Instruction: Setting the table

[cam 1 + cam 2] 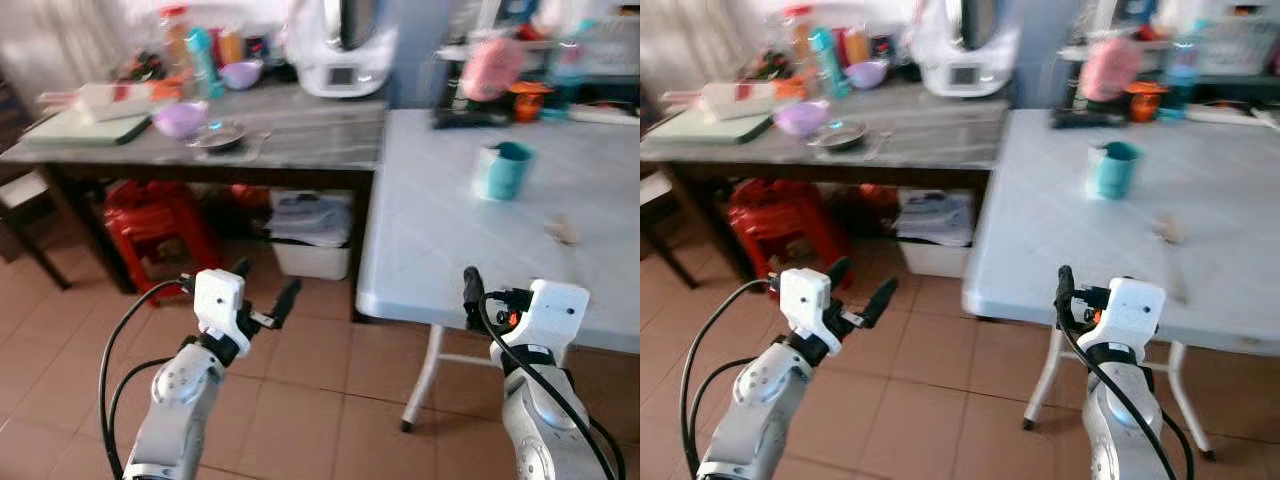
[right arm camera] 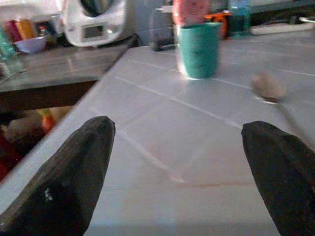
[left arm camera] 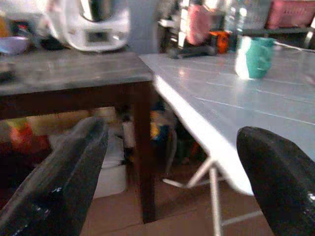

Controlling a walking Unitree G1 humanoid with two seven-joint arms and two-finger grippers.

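A teal cup (image 1: pixel 503 170) stands upright on the white table (image 1: pixel 430 250), toward its far side. A spoon (image 2: pixel 268 88) lies on the tabletop to the right of the cup. My right gripper (image 2: pixel 178 127) hovers open at the table's near edge, pointing at the cup, and one black finger (image 1: pixel 470 285) shows in the head view. My left gripper (image 1: pixel 265 287) is open over the tiled floor, left of the table's corner, with nothing between its fingers. A purple bowl (image 1: pixel 180 119) and a metal dish (image 1: pixel 217 135) sit on the grey counter (image 1: pixel 300 140).
A white appliance (image 1: pixel 343 50), bottles and a second purple bowl (image 1: pixel 242 73) crowd the counter's back. A green cutting board (image 1: pixel 85 125) lies at its left. Under the counter are a red stool (image 1: pixel 150 225) and a white bin (image 1: pixel 312 235). A pink thing (image 1: pixel 490 65) stands behind the table.
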